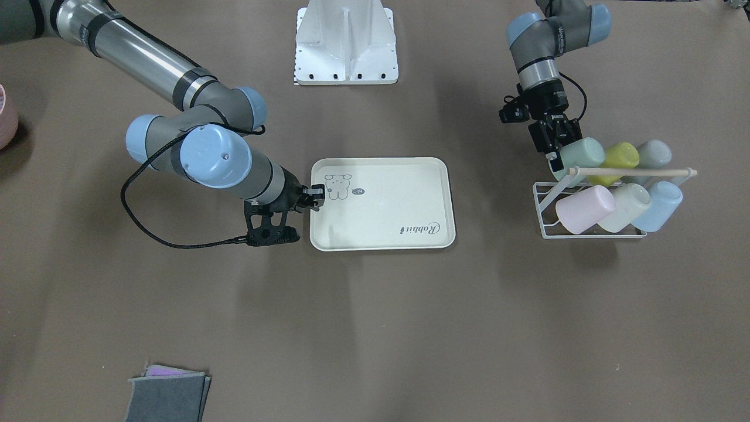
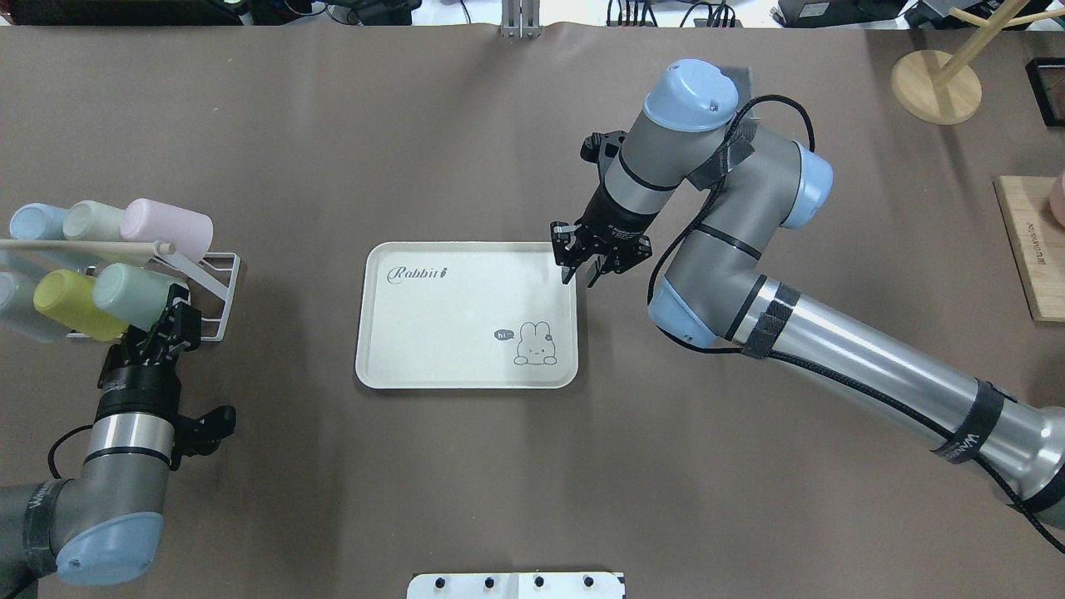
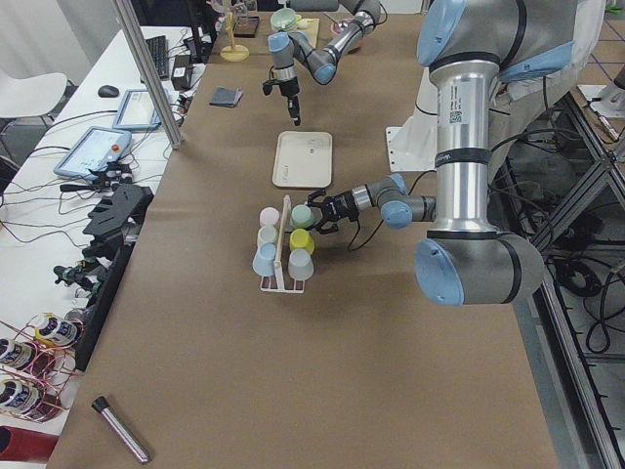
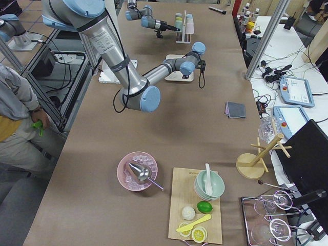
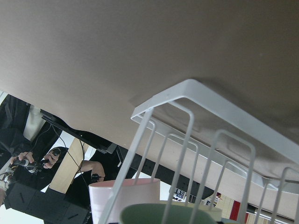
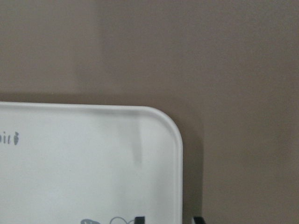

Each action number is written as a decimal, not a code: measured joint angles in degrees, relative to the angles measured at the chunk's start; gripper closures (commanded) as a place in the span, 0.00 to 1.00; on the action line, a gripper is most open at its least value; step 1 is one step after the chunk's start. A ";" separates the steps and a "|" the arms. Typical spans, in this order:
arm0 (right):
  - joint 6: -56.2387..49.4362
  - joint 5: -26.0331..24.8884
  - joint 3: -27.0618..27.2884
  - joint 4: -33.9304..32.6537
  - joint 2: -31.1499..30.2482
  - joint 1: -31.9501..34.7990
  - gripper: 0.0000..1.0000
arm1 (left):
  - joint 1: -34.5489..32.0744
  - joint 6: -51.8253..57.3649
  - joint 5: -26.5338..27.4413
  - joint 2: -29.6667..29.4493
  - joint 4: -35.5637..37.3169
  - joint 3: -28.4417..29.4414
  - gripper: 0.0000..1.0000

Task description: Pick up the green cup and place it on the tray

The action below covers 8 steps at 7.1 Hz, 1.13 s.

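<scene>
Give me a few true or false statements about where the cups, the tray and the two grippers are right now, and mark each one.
1. The tray has nothing on it. True.
2. The green cup stands on the tray. False: it lies tilted on the rack.
3. The rack holds six cups. True.
4. The right gripper is at the rack. False: it is at the tray's corner; the left gripper is at the green cup.
5. The yellow cup sits right beside the green cup. True.
</scene>
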 measured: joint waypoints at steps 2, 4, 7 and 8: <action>-0.28 0.41 2.16 0.04 -2.24 3.49 0.10 | -0.11 0.20 0.00 0.81 -0.02 -1.57 0.27; -1.22 0.87 9.03 0.08 -8.95 7.94 0.04 | -0.26 0.24 0.00 2.80 -0.02 -3.85 0.27; -9.08 2.31 19.92 -0.03 -21.31 14.98 0.03 | -0.30 0.28 0.00 5.53 -0.02 -7.32 0.27; -12.46 2.44 21.90 -0.18 -24.33 16.84 0.03 | -0.30 0.32 0.00 6.73 -0.03 -8.83 0.27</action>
